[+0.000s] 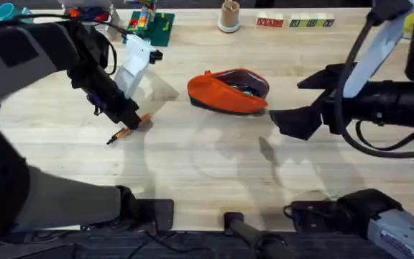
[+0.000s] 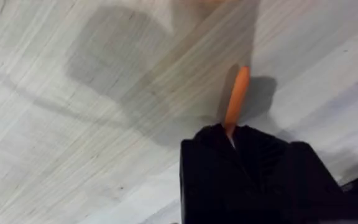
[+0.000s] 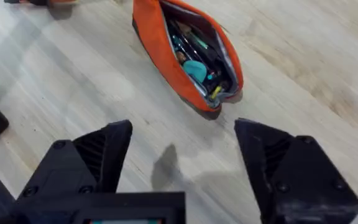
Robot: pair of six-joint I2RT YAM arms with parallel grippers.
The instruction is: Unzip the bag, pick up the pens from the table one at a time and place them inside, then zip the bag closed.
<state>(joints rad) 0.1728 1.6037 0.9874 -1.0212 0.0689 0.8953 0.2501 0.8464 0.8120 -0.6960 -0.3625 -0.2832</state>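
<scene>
Nearest the overhead lens: left arm, large and blurred, reaching from 7 o'clock toward table centre-left. Left gripper clamped on orange pen; in the left wrist view black fingers closed around orange pen, shaft projecting beyond the fingertips over bare table. Pen tilted, dark tip pointing toward 8 o'clock in the overhead view, tip at or just above the table; contact with the wood cannot be told.

Bag lying on its side just past table centre, at about 3 o'clock from the held pen and well apart from it. Zipper undone, mouth gaping toward 3 o'clock. In the right wrist view bag open along its top, holding several items, among them a teal piece and thin dark sticks; individual pens inside not distinguishable.

Right gripper at 4 o'clock of the bag, just beside its open end, not touching. Right gripper spread wide, nothing between the fingers.

Green brick baseplate with coloured bricks at 11 o'clock on the far edge; wooden cup at 12 o'clock; row of lettered blocks at 1 o'clock.
</scene>
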